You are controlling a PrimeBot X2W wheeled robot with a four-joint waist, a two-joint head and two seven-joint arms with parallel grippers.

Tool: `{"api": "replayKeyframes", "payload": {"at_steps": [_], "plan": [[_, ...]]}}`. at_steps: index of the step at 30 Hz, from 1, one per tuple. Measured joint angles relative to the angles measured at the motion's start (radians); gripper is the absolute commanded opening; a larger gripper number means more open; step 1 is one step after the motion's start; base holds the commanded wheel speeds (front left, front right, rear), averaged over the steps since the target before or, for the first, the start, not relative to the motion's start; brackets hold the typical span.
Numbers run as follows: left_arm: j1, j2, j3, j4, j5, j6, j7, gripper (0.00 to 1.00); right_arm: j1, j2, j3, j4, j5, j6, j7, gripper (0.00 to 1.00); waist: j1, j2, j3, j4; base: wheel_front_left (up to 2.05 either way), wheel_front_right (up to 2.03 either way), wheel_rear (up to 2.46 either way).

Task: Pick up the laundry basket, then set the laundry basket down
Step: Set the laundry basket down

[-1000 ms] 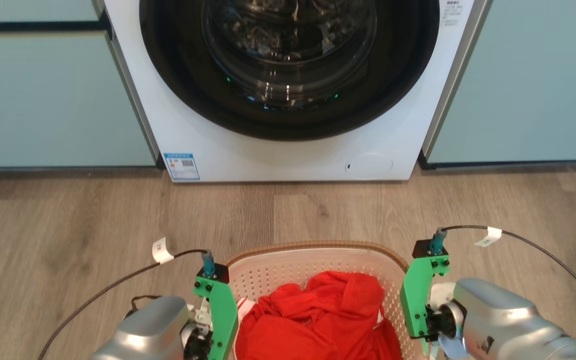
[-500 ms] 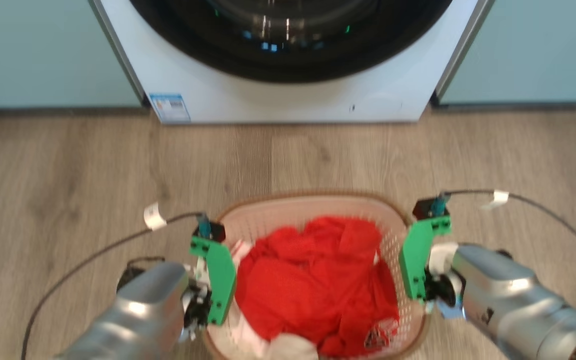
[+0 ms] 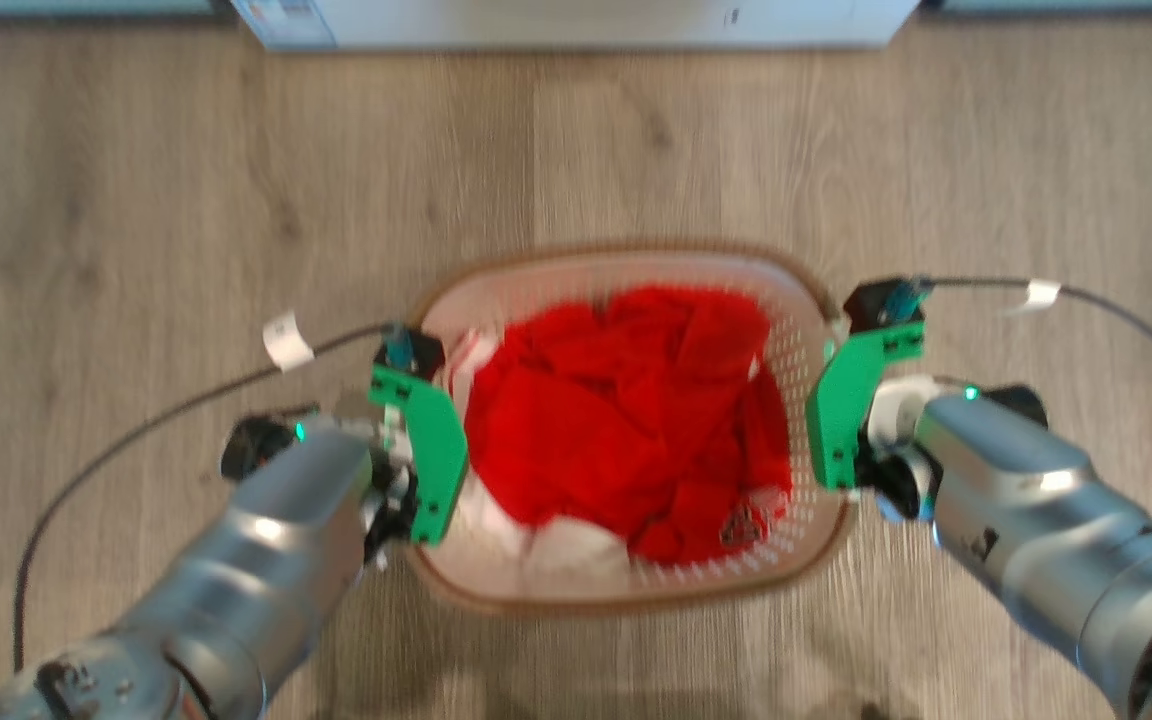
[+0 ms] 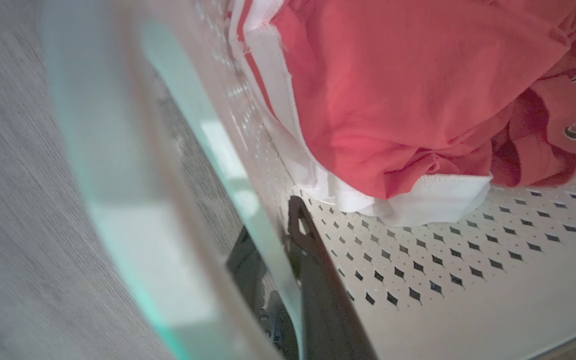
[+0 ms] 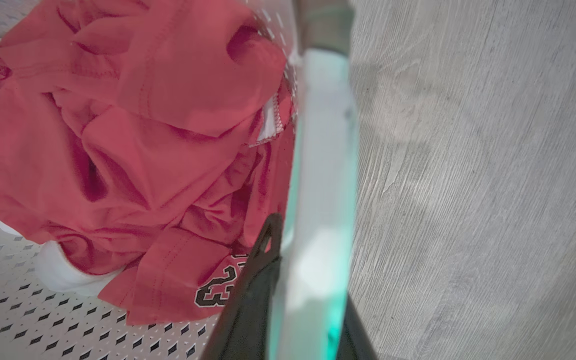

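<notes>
The laundry basket [image 3: 626, 262], white and perforated with a brown rim, is in the middle of the head view over the wood floor. It holds red clothing [image 3: 626, 420] with white trim. My left gripper [image 3: 424, 455] is at its left side. In the left wrist view that gripper [image 4: 270, 227] is shut on the basket wall [image 4: 418, 270], one dark finger [image 4: 318, 280] inside and one outside. My right gripper [image 3: 836, 420] is at the right side. In the right wrist view it [image 5: 308, 265] clamps the rim [image 5: 318, 150] likewise. I cannot tell whether the basket touches the floor.
The white foot of the washing machine [image 3: 576, 25] runs along the head view's top edge. Black cables loop from both wrists over the floor [image 3: 136, 430] [image 3: 1126, 310]. Open wood floor [image 3: 136, 180] lies between the basket and the machine and to both sides.
The head camera has tilted down: the washing machine has slid almost out at the top and the whole basket now shows. Both grippers keep their hold on the basket's sides.
</notes>
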Motion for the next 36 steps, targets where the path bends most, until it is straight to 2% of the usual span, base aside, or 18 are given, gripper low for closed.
{"api": "replayKeyframes", "payload": {"at_steps": [9,16,23,36], "plan": [[-0.09,0.001,0.002,0.015,0.017,0.012,-0.07,0.0,-0.08,0.011,-0.011,0.024,-0.011,0.0,-0.093,0.0,0.0,0.0001,0.179,-0.007,0.0,0.0,0.0],[-0.117,0.001,0.03,0.013,-0.008,0.046,-0.146,0.0,-0.13,0.021,-0.012,0.053,-0.027,0.0,-0.16,0.0,0.0001,0.0001,0.288,-0.012,0.0,0.0,0.0],[-0.118,0.001,0.025,0.006,0.025,0.073,-0.211,0.0,-0.136,0.03,-0.013,0.074,-0.034,0.0,-0.191,0.0,-0.0002,0.0001,0.34,-0.006,0.0,0.0,0.0],[-0.14,0.001,0.015,-0.001,0.039,0.106,-0.262,0.0,-0.155,0.034,-0.017,0.092,-0.032,0.0,-0.216,0.0,-0.0002,0.0001,0.408,0.003,0.0,0.0,0.0]]}}
